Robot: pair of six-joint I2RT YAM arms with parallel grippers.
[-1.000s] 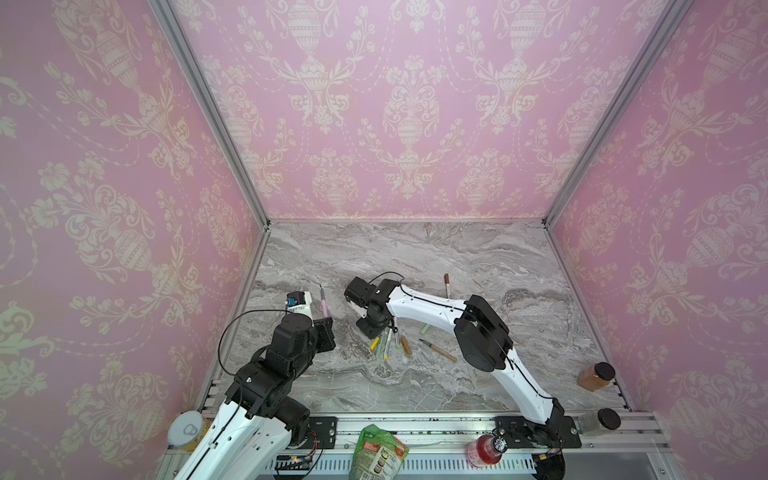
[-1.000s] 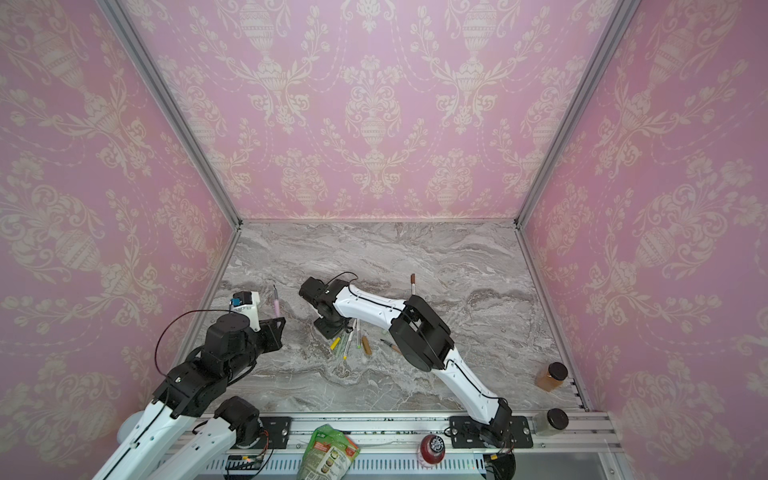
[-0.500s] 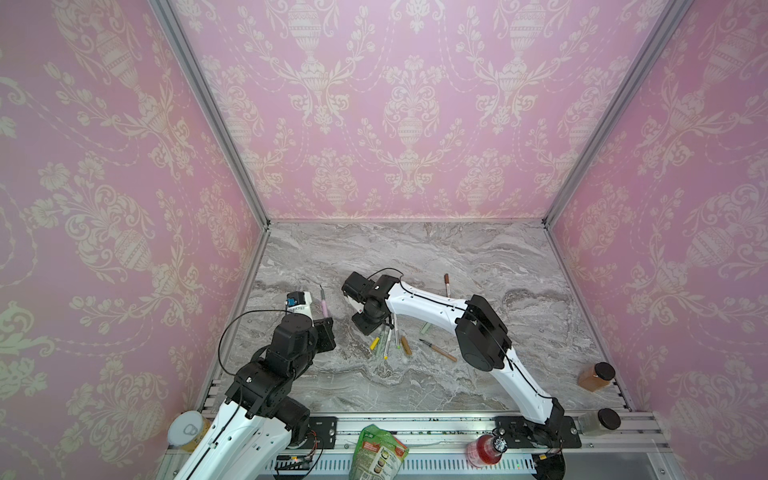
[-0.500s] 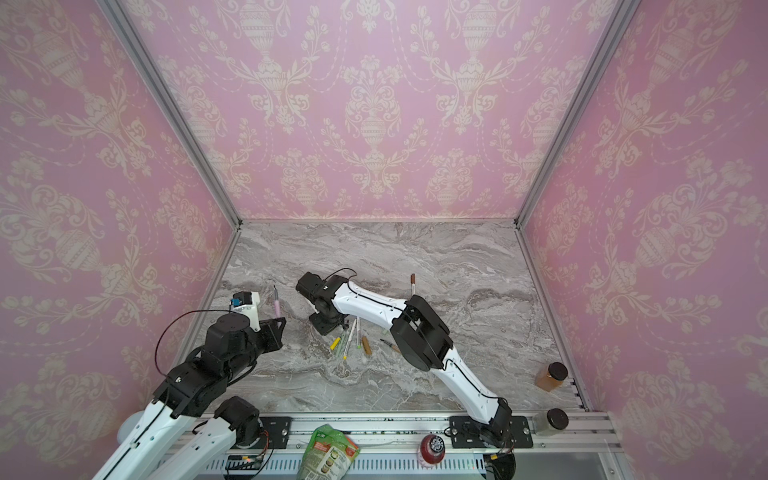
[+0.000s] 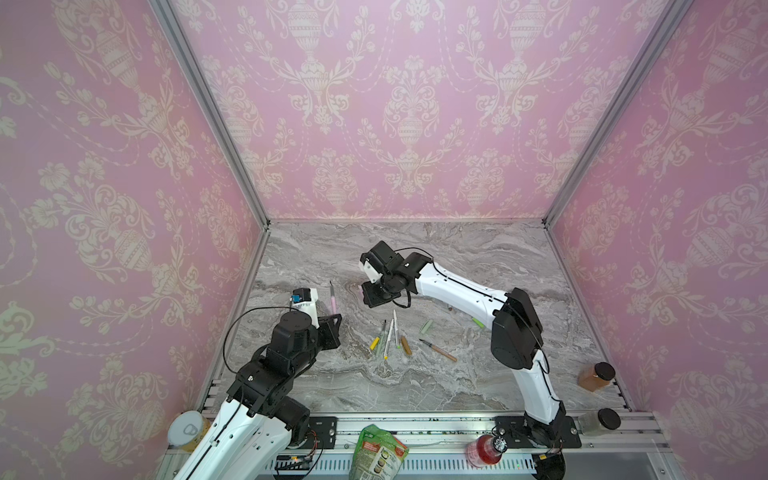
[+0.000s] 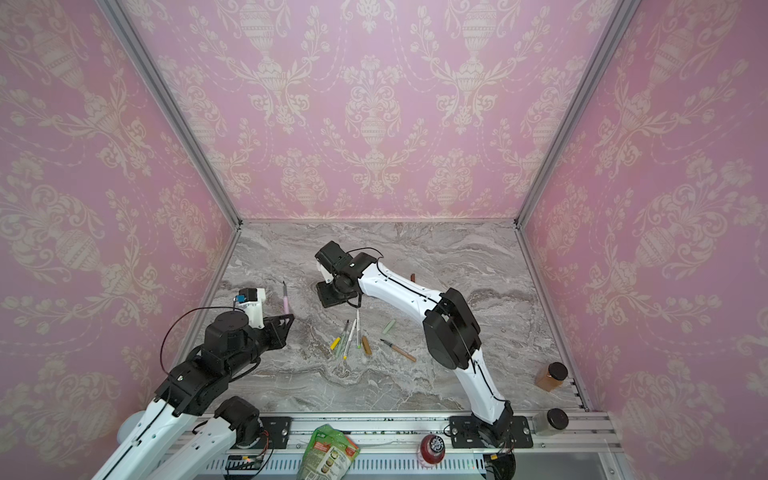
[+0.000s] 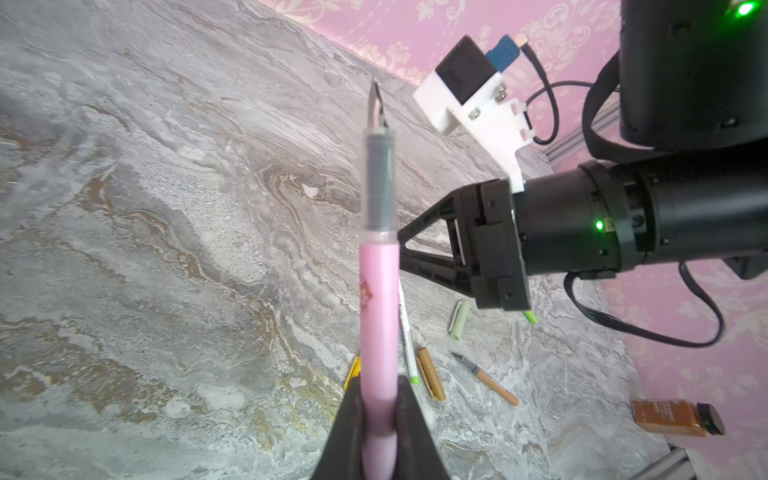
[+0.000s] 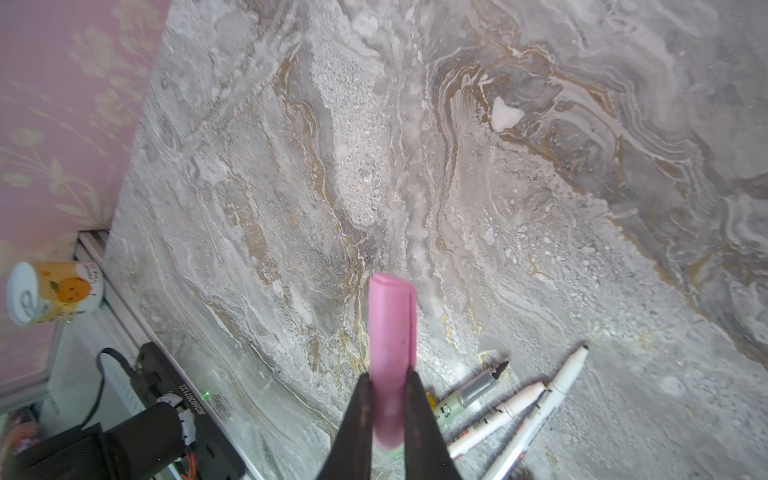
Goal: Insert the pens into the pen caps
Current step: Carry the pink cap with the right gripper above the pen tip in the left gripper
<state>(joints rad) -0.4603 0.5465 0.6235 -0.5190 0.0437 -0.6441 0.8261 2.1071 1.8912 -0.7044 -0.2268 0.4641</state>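
Observation:
My left gripper (image 7: 378, 399) is shut on a pink pen (image 7: 378, 299), whose dark tip points up and away; it shows in both top views (image 5: 333, 300) (image 6: 286, 302). My right gripper (image 8: 388, 378) is shut on a pink pen cap (image 8: 392, 328) above the marble. In a top view it (image 5: 371, 296) hangs right of the pink pen, apart from it. On the table lie a pale green pen (image 5: 381, 338), white pens (image 5: 390, 336), a tan pen (image 5: 438, 350), and yellow (image 5: 375, 343), tan (image 5: 406, 345), pale green (image 5: 427, 327) and lime green (image 5: 478, 322) caps.
Two dark-lidded jars (image 5: 596, 376) (image 5: 602, 419) stand at the front right. A can (image 5: 187, 428), a green bag (image 5: 376, 455) and a red bottle (image 5: 482, 451) sit along the front rail. Pink walls close in the left, back and right.
My right gripper has risen and drawn back from the pile of pens, carrying the pink cap. The left arm and its pink pen have moved slightly to the right.

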